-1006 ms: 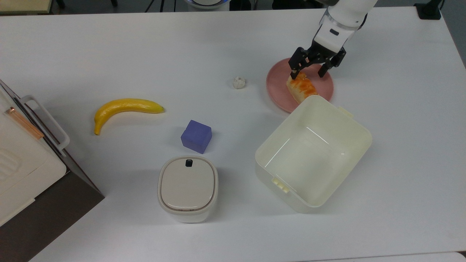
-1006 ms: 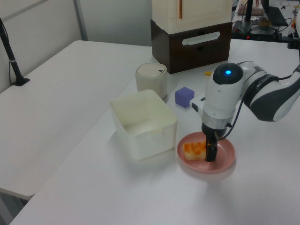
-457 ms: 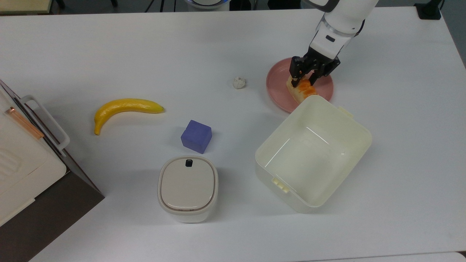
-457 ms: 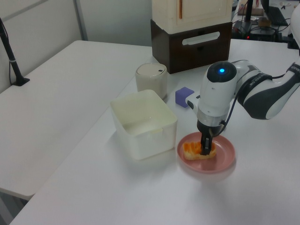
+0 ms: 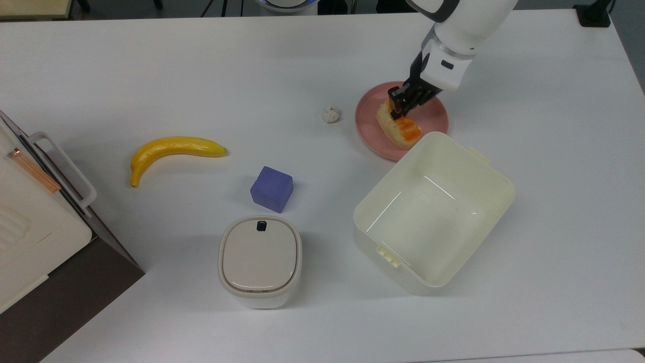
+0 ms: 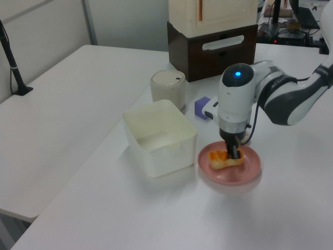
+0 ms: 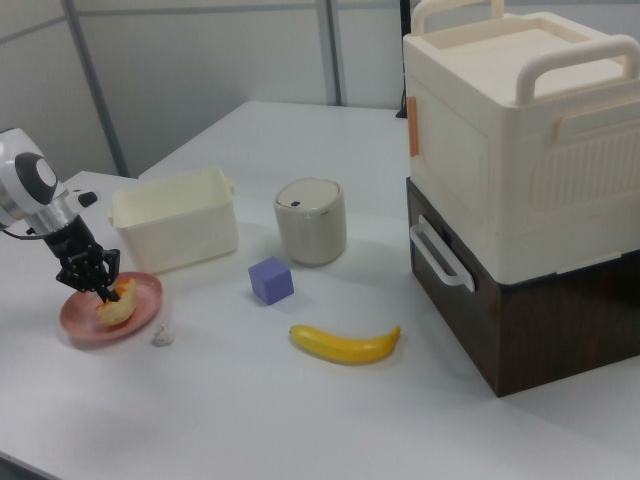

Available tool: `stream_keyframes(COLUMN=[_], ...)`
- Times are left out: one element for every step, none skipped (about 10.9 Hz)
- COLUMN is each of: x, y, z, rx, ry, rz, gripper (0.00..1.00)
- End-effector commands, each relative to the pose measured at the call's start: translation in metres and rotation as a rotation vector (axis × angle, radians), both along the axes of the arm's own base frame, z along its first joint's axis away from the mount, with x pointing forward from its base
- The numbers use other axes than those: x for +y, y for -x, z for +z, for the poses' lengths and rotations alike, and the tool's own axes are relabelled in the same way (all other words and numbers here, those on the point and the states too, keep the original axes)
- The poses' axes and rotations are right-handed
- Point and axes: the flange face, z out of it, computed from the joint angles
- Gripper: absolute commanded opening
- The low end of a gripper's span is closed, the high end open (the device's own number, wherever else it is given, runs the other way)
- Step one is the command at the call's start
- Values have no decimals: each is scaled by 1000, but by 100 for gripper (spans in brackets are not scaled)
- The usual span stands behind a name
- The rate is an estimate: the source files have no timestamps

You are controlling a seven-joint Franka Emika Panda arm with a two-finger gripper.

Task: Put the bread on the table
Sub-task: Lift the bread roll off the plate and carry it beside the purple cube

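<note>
Bread on pink plate, gripper clamped on its end, cream tub just beside, white table beneath

A glossy orange-brown glazed top is shown by the oblong cream bread; the white smooth table looks matt.
</note>
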Motion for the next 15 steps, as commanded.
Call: stream_keyframes(x=[-19, -30, -40, -52, -78, -106, -137, -168, -189, -197, -200, -199, -199, -201, -205], y=[12, 4, 0, -5, -17, -29, -42, -52, -58, -57, -55, -59, -60, -63, -64], z=[65, 83, 91, 95, 98, 99, 99, 97, 92, 81, 59, 46, 37, 37, 39], rx=[294, 350, 365, 357, 345, 323, 304, 292, 294, 305, 327, 314, 313, 306, 301], ry=[20, -3, -4, -1, 2, 19, 45, 50, 71, 119, 156, 160, 175, 173, 169], rz=[266, 288, 290, 269, 218, 173, 122, 70, 43, 51, 67, 56, 43, 36, 27], gripper=[0, 0, 0, 0, 0, 0, 0, 0, 0, 0, 0, 0, 2, 16, 54])
